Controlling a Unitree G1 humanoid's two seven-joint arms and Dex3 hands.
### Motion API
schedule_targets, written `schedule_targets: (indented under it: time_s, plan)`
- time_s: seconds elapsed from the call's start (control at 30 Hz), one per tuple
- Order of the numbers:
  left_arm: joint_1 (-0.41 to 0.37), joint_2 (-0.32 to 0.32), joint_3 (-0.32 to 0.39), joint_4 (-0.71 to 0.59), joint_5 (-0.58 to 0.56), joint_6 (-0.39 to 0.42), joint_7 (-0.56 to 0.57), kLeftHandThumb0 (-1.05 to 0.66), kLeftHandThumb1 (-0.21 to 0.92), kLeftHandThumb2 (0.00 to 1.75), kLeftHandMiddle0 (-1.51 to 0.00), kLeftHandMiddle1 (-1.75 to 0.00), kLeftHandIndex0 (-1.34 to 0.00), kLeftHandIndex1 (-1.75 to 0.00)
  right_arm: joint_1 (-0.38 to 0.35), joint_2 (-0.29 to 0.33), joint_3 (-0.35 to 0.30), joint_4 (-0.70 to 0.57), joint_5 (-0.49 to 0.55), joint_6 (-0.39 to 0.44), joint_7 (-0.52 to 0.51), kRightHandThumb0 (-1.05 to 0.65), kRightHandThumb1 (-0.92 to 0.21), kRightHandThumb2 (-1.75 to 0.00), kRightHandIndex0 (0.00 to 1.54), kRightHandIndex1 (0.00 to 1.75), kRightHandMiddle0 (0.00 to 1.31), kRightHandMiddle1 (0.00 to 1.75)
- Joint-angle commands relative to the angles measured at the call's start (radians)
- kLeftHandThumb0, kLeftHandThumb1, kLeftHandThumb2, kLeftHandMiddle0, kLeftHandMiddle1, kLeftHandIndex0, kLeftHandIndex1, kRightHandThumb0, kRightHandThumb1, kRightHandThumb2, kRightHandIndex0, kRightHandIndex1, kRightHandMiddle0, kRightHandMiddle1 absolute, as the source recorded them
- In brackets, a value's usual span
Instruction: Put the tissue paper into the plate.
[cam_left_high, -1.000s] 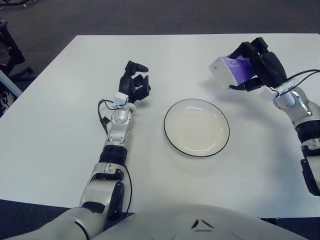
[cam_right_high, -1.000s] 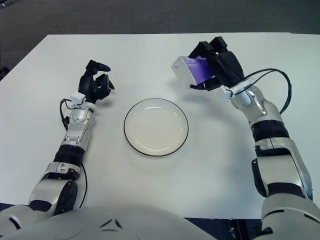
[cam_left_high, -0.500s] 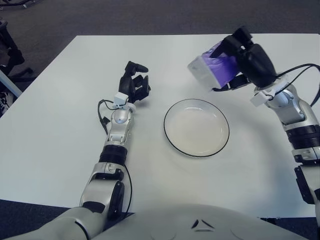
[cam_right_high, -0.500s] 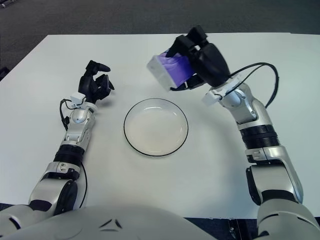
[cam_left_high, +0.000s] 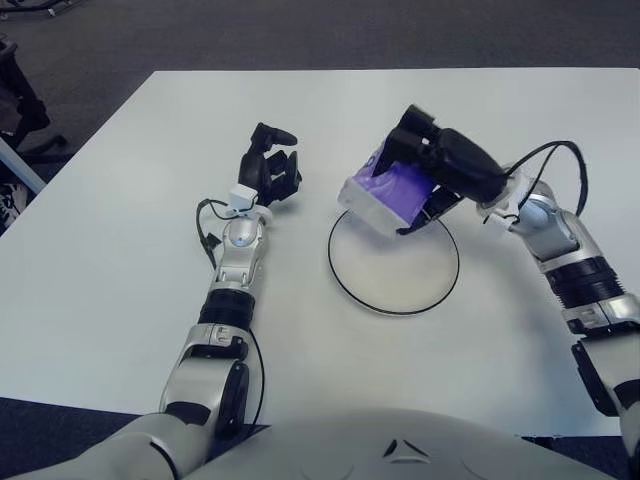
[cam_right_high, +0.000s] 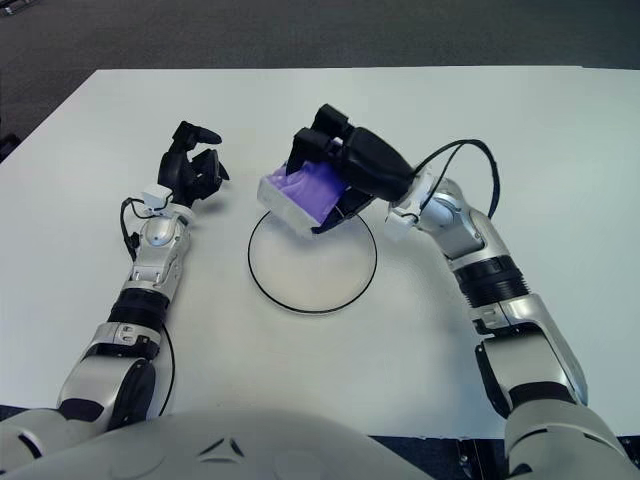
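My right hand (cam_left_high: 425, 170) is shut on a purple-and-white tissue pack (cam_left_high: 385, 197) and holds it tilted just above the far left part of the white, dark-rimmed plate (cam_left_high: 400, 285) at the table's middle. The pack hides the plate's far rim. The same pack (cam_right_high: 305, 195) and plate (cam_right_high: 310, 285) show in the right eye view. My left hand (cam_left_high: 270, 170) is held above the table left of the plate, fingers curled and empty.
The white table (cam_left_high: 120, 270) runs out to a dark carpeted floor beyond its far edge (cam_left_high: 330, 70). A dark chair base (cam_left_high: 15, 100) stands off the far left corner. A black cable (cam_left_high: 560, 165) loops over my right wrist.
My right hand has carried the tissue pack from the far right, leftward and nearer, to just over the plate. The left hand has not moved.
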Motion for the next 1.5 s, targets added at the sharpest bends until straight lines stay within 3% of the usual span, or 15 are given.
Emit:
schedule_targets:
  time_s: [0.0, 0.07, 0.13, 0.27, 0.4, 0.43, 0.57, 0.7, 0.93, 1.1, 1.37, 1.4, 1.47]
  plan:
    - [0.133, -0.027, -0.003, 0.077, -0.001, 0.005, 0.007, -0.37, 0.73, 0.78, -0.86, -1.75, -0.32, -1.75, 0.056, -0.004, 0.013, -0.095, 0.096, 0.095, 0.096, 0.09, -0.90, -0.22, 0.60, 1.71, 0.55, 1.75]
    - [0.134, -0.027, -0.004, 0.076, 0.000, 0.005, 0.008, -0.37, 0.73, 0.77, -0.85, -1.75, -0.32, -1.75, 0.077, -0.011, 0.006, -0.145, 0.121, 0.152, 0.136, 0.25, -0.78, -0.53, 0.49, 1.67, 0.52, 1.75]
    - [0.134, -0.028, -0.005, 0.075, 0.002, 0.005, 0.009, -0.37, 0.73, 0.77, -0.85, -1.75, -0.32, -1.75, 0.093, -0.026, -0.001, -0.204, 0.141, 0.218, 0.183, 0.31, -0.73, -0.64, 0.46, 1.65, 0.50, 1.75]
    - [0.137, -0.028, -0.007, 0.073, 0.004, 0.004, 0.011, -0.37, 0.73, 0.77, -0.85, -1.75, -0.32, -1.75, 0.107, -0.040, -0.017, -0.268, 0.144, 0.282, 0.246, 0.36, -0.70, -0.72, 0.42, 1.65, 0.48, 1.75]
    - [0.141, -0.029, -0.008, 0.069, 0.005, 0.003, 0.011, -0.37, 0.73, 0.76, -0.85, -1.75, -0.31, -1.75, 0.107, -0.048, -0.027, -0.289, 0.130, 0.287, 0.284, 0.37, -0.70, -0.73, 0.41, 1.65, 0.46, 1.75]
    - [0.141, -0.029, -0.008, 0.068, 0.004, 0.003, 0.011, -0.37, 0.73, 0.76, -0.85, -1.75, -0.31, -1.75, 0.103, -0.054, -0.027, -0.289, 0.123, 0.282, 0.295, 0.37, -0.70, -0.73, 0.41, 1.65, 0.45, 1.75]
    - [0.141, -0.029, -0.009, 0.068, 0.004, 0.003, 0.011, -0.37, 0.74, 0.76, -0.85, -1.75, -0.31, -1.75, 0.090, -0.063, -0.028, -0.279, 0.098, 0.260, 0.328, 0.09, -0.61, -0.89, 0.45, 1.60, 0.32, 1.75]
    - [0.145, -0.031, -0.011, 0.062, 0.005, 0.004, 0.013, -0.37, 0.74, 0.76, -0.85, -1.75, -0.31, -1.75, 0.081, -0.065, -0.031, -0.263, 0.076, 0.226, 0.342, 0.02, -0.68, -0.78, 0.45, 1.58, 0.26, 1.66]
    - [0.143, -0.030, -0.011, 0.063, 0.005, 0.005, 0.014, -0.37, 0.74, 0.76, -0.84, -1.75, -0.31, -1.75, 0.062, -0.070, -0.037, -0.241, 0.086, 0.171, 0.367, 0.00, -0.89, -0.41, 0.44, 1.56, 0.26, 1.46]
    - [0.142, -0.029, -0.010, 0.065, 0.004, 0.005, 0.013, -0.37, 0.74, 0.76, -0.84, -1.75, -0.31, -1.75, 0.048, -0.089, -0.042, -0.258, 0.134, 0.190, 0.420, 0.00, -0.92, -0.37, 0.45, 1.43, 0.19, 1.59]
    - [0.136, -0.028, -0.009, 0.073, 0.004, 0.003, 0.013, -0.37, 0.74, 0.75, -0.84, -1.75, -0.31, -1.75, 0.046, -0.132, -0.078, -0.310, 0.187, 0.253, 0.495, 0.00, -0.92, -0.41, 0.40, 1.40, 0.13, 1.71]
    - [0.136, -0.028, -0.009, 0.074, 0.004, 0.003, 0.013, -0.37, 0.74, 0.75, -0.84, -1.75, -0.31, -1.75, 0.047, -0.136, -0.084, -0.318, 0.187, 0.264, 0.500, -0.07, -0.92, -0.42, 0.38, 1.26, 0.16, 1.70]
    - [0.136, -0.028, -0.010, 0.073, 0.004, 0.003, 0.013, -0.37, 0.74, 0.75, -0.84, -1.75, -0.31, -1.75, 0.046, -0.144, -0.093, -0.331, 0.194, 0.285, 0.512, -0.18, -0.92, -0.31, 0.46, 0.63, 0.22, 1.04]
